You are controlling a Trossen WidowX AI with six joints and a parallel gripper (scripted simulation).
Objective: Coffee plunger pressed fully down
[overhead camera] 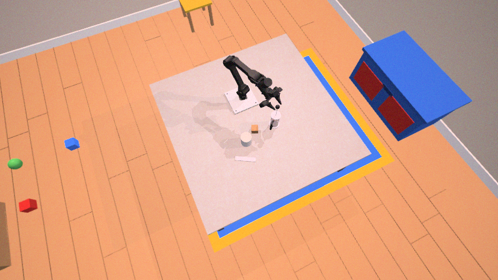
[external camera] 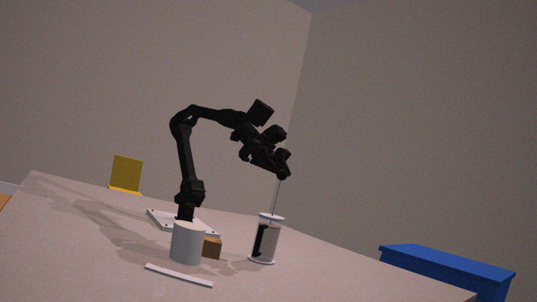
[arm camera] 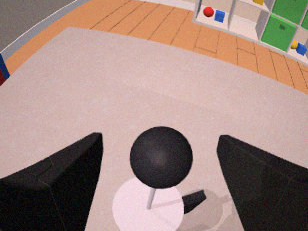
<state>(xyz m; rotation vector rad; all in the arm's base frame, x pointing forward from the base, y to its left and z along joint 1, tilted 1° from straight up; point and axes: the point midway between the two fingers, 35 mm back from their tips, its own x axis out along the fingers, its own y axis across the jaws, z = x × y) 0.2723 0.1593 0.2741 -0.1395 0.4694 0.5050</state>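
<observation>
The coffee press (overhead camera: pixel 275 119) (external camera: pixel 270 240) stands upright on the table, with a clear body, a white lid (arm camera: pixel 126 205) and a black handle. Its plunger is up: a long thin rod (external camera: pixel 275 198) rises from the lid to a round black knob (overhead camera: pixel 277 107) (external camera: pixel 281 174) (arm camera: pixel 161 157). My gripper (overhead camera: pixel 277 105) (external camera: pixel 285 172) (arm camera: pixel 162 143) is partly open at knob height, tilted down. In the wrist view the knob lies between the two fingers, with a visible gap on each side. In the exterior view the fingers overlap the knob.
A light grey cylinder (overhead camera: pixel 246 139) (external camera: pixel 187 243) and an orange-brown block (overhead camera: pixel 254 128) (external camera: pixel 212 248) stand beside the press, on its handle side. A thin white bar (overhead camera: pixel 245 159) (external camera: pixel 178 275) lies in front of the cylinder. The arm's white base plate (overhead camera: pixel 237 107) is behind them.
</observation>
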